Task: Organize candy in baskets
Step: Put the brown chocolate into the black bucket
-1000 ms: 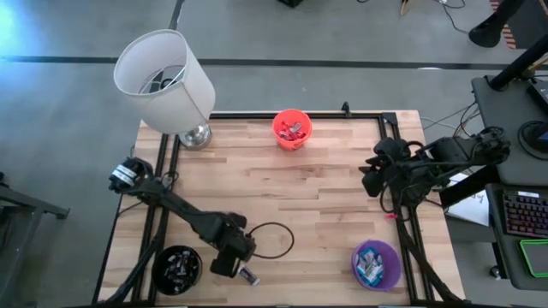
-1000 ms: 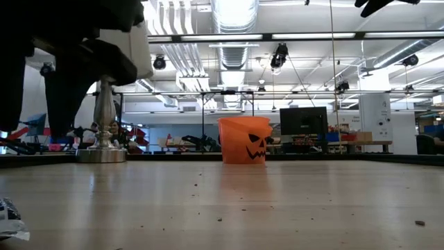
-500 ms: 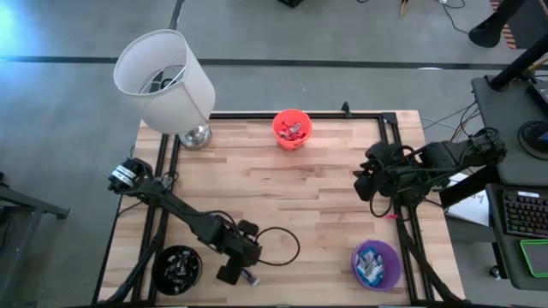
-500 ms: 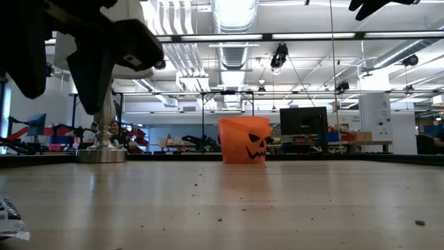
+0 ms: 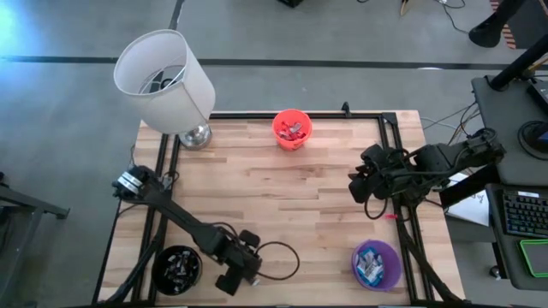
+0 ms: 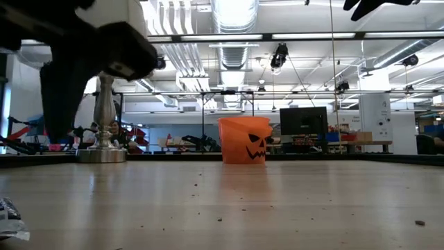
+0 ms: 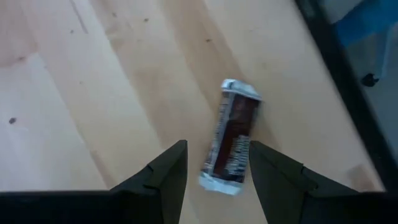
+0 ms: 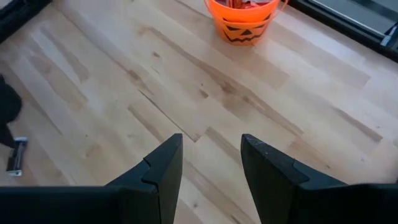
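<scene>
Left hand (image 7: 213, 163) open, empty, poised straddling lone dark-wrapped candy (image 7: 232, 137) near table's (image 5: 325, 184) front edge beside black basket (image 5: 177, 267), ready for pinching. Right hand (image 8: 210, 158) open, empty, waiting at right edge.

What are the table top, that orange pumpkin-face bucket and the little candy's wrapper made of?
The table top looks like pale wood planks with visible grain and joints, matte. The orange bucket seems moulded plastic, smooth with a slight sheen. The candy, lying just ahead of the left gripper and its open fingers, appears wrapped in thin crinkled foil or plastic film, brown with silvery crimped ends.
</scene>
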### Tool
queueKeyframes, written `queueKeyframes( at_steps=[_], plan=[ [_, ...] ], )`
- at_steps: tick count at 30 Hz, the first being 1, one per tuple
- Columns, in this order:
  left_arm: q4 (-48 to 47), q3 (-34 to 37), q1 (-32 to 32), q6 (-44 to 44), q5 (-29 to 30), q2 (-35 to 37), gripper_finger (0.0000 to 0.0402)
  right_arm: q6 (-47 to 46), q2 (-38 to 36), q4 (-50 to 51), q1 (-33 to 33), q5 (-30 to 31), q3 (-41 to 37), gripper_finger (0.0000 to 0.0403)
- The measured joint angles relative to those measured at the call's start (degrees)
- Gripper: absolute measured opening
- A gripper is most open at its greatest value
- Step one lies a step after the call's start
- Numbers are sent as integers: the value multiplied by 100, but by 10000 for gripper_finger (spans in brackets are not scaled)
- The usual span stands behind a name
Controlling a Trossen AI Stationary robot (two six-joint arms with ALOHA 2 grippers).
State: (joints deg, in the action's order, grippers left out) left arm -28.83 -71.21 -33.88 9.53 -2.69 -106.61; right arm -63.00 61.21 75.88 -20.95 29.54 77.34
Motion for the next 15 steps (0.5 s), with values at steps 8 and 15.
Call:
queueKeyframes(
  at_steps=[8,15],
  plan=[
    [-36,-211,19,-23,-40,-355,154,62,2,2,0,2,0,153],
    [-26,-322,-14,-67,-540,-627,154,157,1,6,0,2,0,153]
  ],
)
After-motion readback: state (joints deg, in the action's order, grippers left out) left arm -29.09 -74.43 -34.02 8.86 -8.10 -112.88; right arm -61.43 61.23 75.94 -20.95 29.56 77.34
